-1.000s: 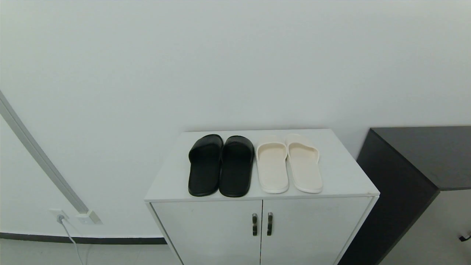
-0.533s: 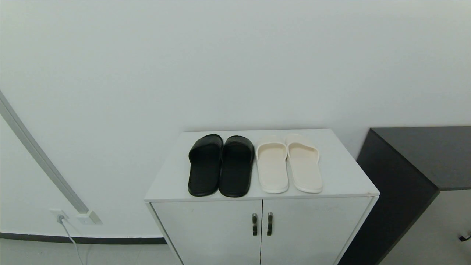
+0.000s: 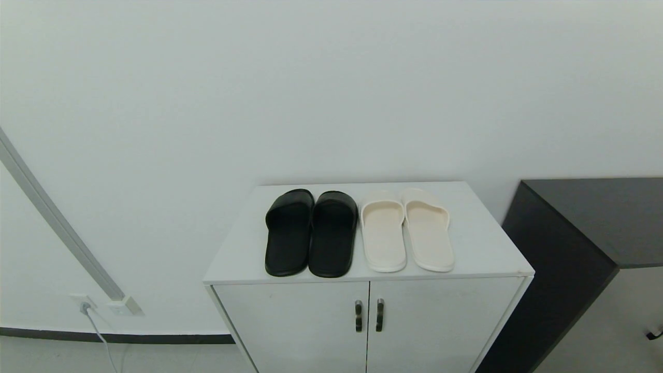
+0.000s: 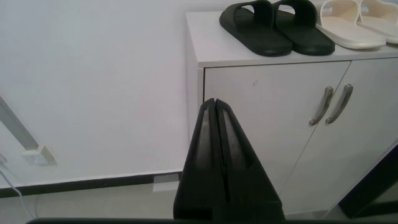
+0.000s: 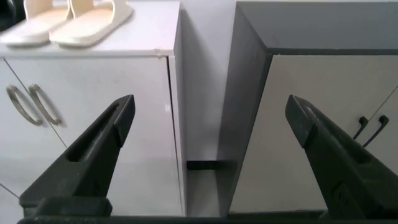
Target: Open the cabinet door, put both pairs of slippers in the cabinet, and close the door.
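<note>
Head view: black slippers (image 3: 290, 238) and cream slippers (image 3: 383, 243) lie side by side atop the white cabinet (image 3: 481, 243), its doors (image 3: 300, 326) shut, with a dark cabinet (image 3: 570, 248) just beside it on the right. Left wrist view: the left gripper (image 4: 215, 124), pressed together, faces the white cabinet's front. Right wrist view: the right gripper (image 5: 209, 104) gapes wide before the gap between both cabinets, and the dark cabinet's handles (image 5: 372, 127) are showing.

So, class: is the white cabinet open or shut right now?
Shut. Both doors lie flush with the front, the two handles side by side at the middle seam; black slippers and cream slippers rest on top.
</note>
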You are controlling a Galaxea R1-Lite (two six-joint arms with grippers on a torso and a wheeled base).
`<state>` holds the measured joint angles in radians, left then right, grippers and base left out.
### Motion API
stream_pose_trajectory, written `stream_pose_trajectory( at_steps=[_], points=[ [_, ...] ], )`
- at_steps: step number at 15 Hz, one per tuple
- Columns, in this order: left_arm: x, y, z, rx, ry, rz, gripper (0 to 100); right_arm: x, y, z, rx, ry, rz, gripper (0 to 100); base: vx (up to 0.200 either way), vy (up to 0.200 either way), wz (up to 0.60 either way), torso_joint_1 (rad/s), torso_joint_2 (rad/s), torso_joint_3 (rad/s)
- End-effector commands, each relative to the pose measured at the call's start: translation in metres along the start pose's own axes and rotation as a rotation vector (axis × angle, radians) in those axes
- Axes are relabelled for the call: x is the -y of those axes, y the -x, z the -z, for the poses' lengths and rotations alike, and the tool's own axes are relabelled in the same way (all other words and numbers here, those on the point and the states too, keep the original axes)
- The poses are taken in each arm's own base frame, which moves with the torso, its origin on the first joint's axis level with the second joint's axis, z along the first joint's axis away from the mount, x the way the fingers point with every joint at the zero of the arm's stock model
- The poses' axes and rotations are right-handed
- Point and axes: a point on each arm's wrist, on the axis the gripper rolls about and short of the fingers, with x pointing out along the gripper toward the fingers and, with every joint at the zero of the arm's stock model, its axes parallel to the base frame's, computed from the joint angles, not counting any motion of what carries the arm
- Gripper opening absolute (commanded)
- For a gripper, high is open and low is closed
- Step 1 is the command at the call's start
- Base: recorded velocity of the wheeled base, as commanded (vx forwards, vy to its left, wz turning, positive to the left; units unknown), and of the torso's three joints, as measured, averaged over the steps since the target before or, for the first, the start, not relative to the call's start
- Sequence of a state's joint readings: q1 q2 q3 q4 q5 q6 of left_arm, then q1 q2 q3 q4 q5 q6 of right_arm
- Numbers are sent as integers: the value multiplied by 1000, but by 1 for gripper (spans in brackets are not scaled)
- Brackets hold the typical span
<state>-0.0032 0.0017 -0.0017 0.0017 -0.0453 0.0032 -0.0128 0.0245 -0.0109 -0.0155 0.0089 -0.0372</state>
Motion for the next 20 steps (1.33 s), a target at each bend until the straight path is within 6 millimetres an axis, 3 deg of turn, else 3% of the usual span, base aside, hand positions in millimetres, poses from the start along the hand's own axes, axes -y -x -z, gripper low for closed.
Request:
stream_pose_trajectory(
  at_steps=[1,2,4,7,9,12,16,20],
  points=[
    [0,0,0,0,-1,1,0,4,4,-92,134,-177,-21,100,0,0,0,0,0,0],
    [0,0,0,0,0,-1,0,4,-12,-104,9,-142,-53,100,0,0,0,0,0,0],
    [0,0,0,0,0,-1,0,0,-63,-100,-215,-53,-136,100,0,0,0,0,0,0],
    [0,0,0,0,0,-1,0,-20,-126,-103,-272,-88,-275,100,0,0,0,0,0,0],
    [0,0,0,0,0,1,0,-46,-158,-98,-306,-87,-305,100,0,0,0,0,0,0],
    [0,0,0,0,0,1,0,-95,-190,-104,-283,-106,-333,100,0,0,0,0,0,0],
    [0,0,0,0,0,-1,0,-148,-206,-113,-277,-96,-361,100,0,0,0,0,0,0],
    [0,0,0,0,0,1,0,-193,-239,-107,-269,-88,-307,100,0,0,0,0,0,0]
  ],
)
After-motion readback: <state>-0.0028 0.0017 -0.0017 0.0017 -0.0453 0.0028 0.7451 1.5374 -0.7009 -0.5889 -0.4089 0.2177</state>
